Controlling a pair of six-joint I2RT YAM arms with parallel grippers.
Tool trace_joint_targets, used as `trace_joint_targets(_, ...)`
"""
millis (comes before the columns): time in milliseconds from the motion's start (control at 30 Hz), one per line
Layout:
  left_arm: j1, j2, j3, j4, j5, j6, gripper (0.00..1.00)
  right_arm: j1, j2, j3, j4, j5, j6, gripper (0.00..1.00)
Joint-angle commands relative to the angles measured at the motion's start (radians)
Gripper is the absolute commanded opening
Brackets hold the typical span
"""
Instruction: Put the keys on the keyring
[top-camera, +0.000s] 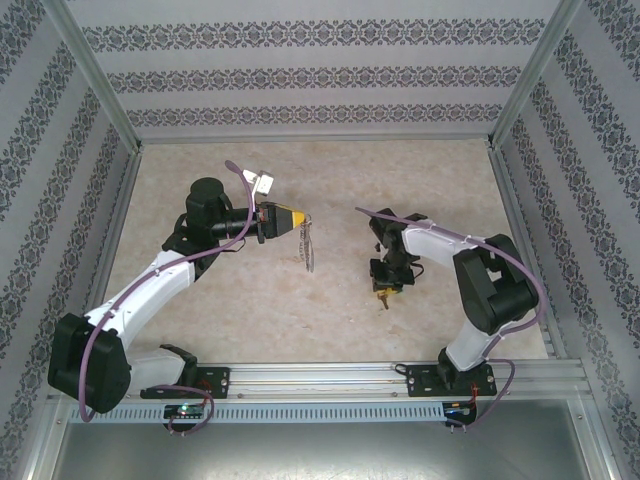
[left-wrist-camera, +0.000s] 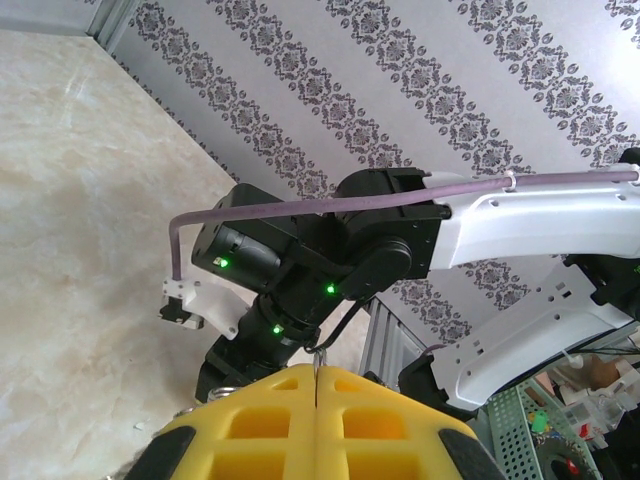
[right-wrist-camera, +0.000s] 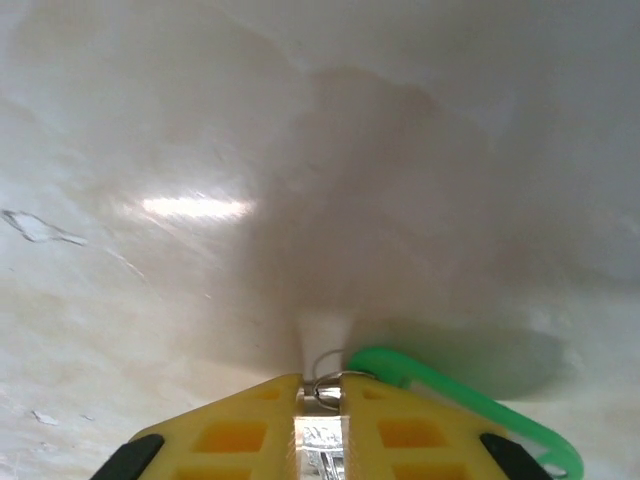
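In the top view the left gripper (top-camera: 297, 219) sits at about 9 o'clock from the middle of the tabletop (top-camera: 250, 310), lying level and aimed toward 3 o'clock. Its yellow fingers (top-camera: 285, 217) are clenched on the keyring (top-camera: 308, 247), a thin grey loop that hangs from their tips toward 5 o'clock, above the marbled surface. From the left wrist the two pads meet flush, with only a sliver of grey metal rising out of the seam at 12 o'clock. The right gripper (top-camera: 384, 291) is at about 4 o'clock from the middle, well apart from the loop, and points down at the tabletop. From the right wrist its fingers (right-wrist-camera: 240, 430) stand nearly together, grasping the key (right-wrist-camera: 322, 391): a small silver ring and bright metal fill the narrow gap between the tips. The key's green tag (right-wrist-camera: 455, 398) hangs above the tabletop just beside the fingertips, running off toward 4 o'clock.
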Motion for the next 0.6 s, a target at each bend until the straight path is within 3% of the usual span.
trace_joint_targets(0,0.015,0.007,0.01,0.075,0.023,-0.005,0.0,0.024,0.031,0.043,0.008,0.035,-0.013,0.14)
trace_joint_targets(333,0.038,-0.001,0.0,0.072,0.042,-0.013,0.0,0.117,0.006,0.128,-0.019,0.055,-0.038,0.1)
trace_joint_targets(567,0.047,-0.002,-0.006,0.08,0.045,-0.02,0.0,0.124,-0.031,0.101,-0.089,0.13,-0.078,0.28)
